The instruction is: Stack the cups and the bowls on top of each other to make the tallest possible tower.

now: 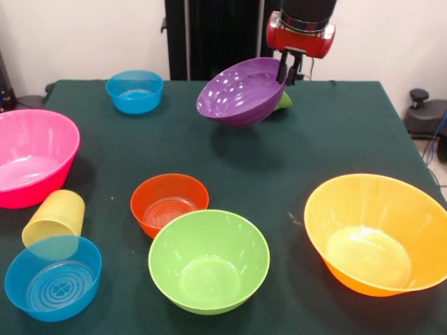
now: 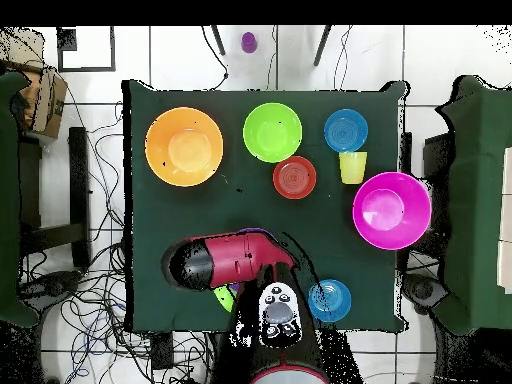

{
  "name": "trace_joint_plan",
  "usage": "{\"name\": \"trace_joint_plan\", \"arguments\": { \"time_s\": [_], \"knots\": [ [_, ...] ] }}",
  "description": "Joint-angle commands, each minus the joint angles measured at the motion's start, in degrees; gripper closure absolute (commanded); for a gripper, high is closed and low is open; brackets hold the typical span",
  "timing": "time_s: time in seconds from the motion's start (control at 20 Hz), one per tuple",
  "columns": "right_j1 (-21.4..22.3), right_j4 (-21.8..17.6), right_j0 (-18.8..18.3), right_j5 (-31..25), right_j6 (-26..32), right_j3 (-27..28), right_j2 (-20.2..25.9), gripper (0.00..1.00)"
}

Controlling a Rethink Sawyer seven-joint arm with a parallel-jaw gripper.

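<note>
My gripper (image 1: 290,73) is shut on the rim of a purple bowl (image 1: 241,92), which hangs tilted above the table's far side, with a small lime green cup (image 1: 283,102) just behind it. In the overhead view the arm (image 2: 235,260) hides the purple bowl, and only a sliver of that green cup (image 2: 224,297) shows. On the table stand a pink bowl (image 1: 31,157), an orange bowl (image 1: 377,234), a lime green bowl (image 1: 208,259), a red-orange bowl (image 1: 169,202) and two blue bowls (image 1: 135,91) (image 1: 52,279). The yellow cup (image 1: 54,218) rests beside the nearer blue bowl. No tower is in view: every bowl stands singly.
The dark green table (image 1: 335,139) ends close behind the held bowl. Chairs and loose cables surround the table (image 2: 140,230) in the overhead view. A black post (image 1: 209,35) rises behind the far edge.
</note>
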State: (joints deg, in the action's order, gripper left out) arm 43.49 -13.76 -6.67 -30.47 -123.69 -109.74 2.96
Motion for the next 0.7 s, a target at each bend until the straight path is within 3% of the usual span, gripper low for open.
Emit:
{"name": "trace_joint_plan", "arguments": {
  "time_s": [0.05, 0.4, 0.7],
  "knots": [
    [3.38, -3.90, -7.42, 9.39, 5.90, -6.70, 8.98, 1.00],
    [3.50, -6.03, -7.05, 10.02, 3.61, -6.78, 9.07, 1.00],
    [13.13, -2.05, -8.96, 3.16, 5.79, -11.71, 12.25, 1.00]
  ]
}}
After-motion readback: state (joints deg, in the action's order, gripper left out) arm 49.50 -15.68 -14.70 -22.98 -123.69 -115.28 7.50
